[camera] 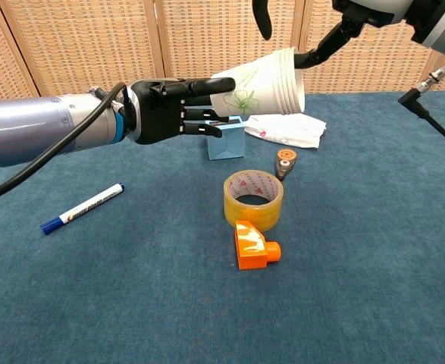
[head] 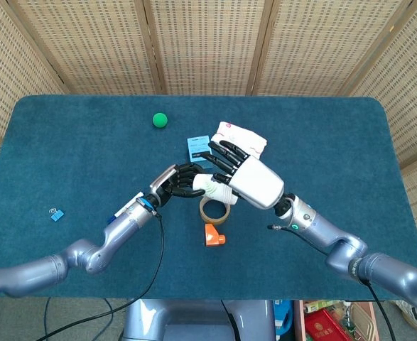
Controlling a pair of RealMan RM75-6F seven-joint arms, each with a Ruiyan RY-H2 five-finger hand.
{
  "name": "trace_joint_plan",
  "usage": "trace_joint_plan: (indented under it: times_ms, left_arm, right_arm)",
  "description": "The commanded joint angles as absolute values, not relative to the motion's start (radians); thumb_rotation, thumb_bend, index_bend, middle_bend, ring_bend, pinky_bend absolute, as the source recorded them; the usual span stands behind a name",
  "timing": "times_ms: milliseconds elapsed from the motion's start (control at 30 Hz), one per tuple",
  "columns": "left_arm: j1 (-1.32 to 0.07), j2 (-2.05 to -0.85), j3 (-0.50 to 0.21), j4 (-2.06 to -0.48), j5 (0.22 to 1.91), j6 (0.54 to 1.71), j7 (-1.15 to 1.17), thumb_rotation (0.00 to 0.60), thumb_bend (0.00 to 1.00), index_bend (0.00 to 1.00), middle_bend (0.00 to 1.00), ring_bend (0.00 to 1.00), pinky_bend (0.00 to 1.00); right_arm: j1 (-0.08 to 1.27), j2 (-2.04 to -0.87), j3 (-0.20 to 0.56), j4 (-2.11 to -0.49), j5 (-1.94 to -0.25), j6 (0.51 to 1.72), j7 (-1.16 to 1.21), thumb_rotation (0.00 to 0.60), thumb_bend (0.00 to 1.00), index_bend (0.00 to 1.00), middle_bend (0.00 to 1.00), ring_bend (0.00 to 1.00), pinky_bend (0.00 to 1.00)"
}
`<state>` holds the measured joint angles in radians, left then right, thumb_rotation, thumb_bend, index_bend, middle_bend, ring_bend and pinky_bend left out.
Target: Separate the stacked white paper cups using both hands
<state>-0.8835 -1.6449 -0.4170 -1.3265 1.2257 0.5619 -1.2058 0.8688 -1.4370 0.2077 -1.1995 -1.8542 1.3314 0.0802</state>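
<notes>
The stacked white paper cups [camera: 260, 80] with a green flower print lie sideways in the air, mouth toward the right and tilted slightly up. My left hand [camera: 169, 112] grips their base end with fingers wrapped around it. From the head view only a little of the cups [head: 209, 185] shows between my left hand [head: 178, 181] and right hand [head: 254, 181]. My right hand [camera: 358, 15] hovers over the rim end with fingers spread. Its thumb reaches down to the rim, and another finger stays clear above the cups.
Under the cups lie a yellow tape roll [camera: 252, 199], an orange block [camera: 252, 246], a light blue box [camera: 226, 140], a white packet [camera: 286, 127] and a small round tool [camera: 284, 161]. A blue marker [camera: 83, 207] lies left. A green ball [head: 160, 120] and blue clip [head: 56, 214] sit farther off.
</notes>
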Motion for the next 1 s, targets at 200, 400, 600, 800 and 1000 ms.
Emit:
trace_joint_plan:
  times_ms: [200, 400, 600, 800, 1000]
  left_arm:
    - [-0.888, -1.653, -0.420, -1.323, 1.223, 0.554, -1.196, 0.600, 0.17, 0.53, 0.50, 0.49, 0.51]
    - [-0.886, -1.655, -0.423, -1.326, 1.223, 0.549, -1.192, 0.600, 0.17, 0.53, 0.50, 0.49, 0.51]
    - [-0.883, -1.652, -0.424, -1.332, 1.228, 0.549, -1.193, 0.600, 0.17, 0.53, 0.50, 0.49, 0.51]
    - [-0.880, -1.648, -0.428, -1.336, 1.234, 0.549, -1.199, 0.600, 0.17, 0.53, 0.50, 0.49, 0.51]
    - [-0.876, -1.643, -0.429, -1.331, 1.234, 0.548, -1.199, 0.600, 0.17, 0.53, 0.50, 0.49, 0.51]
  right_arm:
    - [0.874, -1.433, 0.191, -1.199, -1.849, 1.348, 0.074, 0.600, 0.47, 0.63, 0.26, 0.13, 0.23]
    - [0.879, -1.432, 0.179, -1.198, -1.849, 1.357, 0.057, 0.600, 0.55, 0.67, 0.27, 0.13, 0.24]
    - [0.883, -1.430, 0.164, -1.188, -1.856, 1.354, 0.034, 0.600, 0.67, 0.69, 0.27, 0.13, 0.24]
    - [0.886, -1.430, 0.149, -1.174, -1.862, 1.360, 0.009, 0.600, 0.67, 0.71, 0.27, 0.13, 0.24]
    - [0.883, -1.424, 0.145, -1.165, -1.861, 1.384, 0.008, 0.600, 0.67, 0.71, 0.27, 0.13, 0.24]
